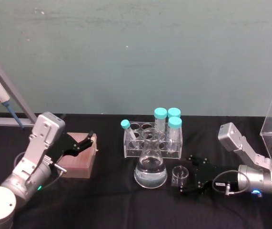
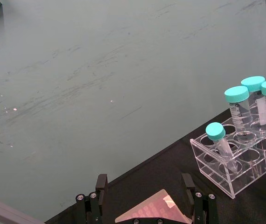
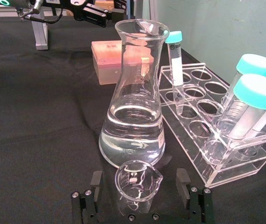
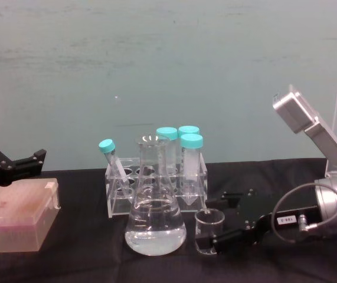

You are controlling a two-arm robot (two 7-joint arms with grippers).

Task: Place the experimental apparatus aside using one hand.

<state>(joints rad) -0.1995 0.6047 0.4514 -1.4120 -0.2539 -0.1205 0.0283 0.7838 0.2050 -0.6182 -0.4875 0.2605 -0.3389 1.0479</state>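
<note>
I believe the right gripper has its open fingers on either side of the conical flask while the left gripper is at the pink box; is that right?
Not quite. The right gripper has its open fingers flanking the small beaker, not the conical flask, which stands just beyond it, as the right wrist view shows. The left gripper is indeed at the pink box.

The right gripper (image 1: 186,174) lies low at the lower right of the head view. Its silver wrist (image 1: 256,181) is level and points toward frame centre, jaws spread wide. The left gripper (image 1: 88,141) sits at middle left on a bent arm, jaws also apart.
</note>
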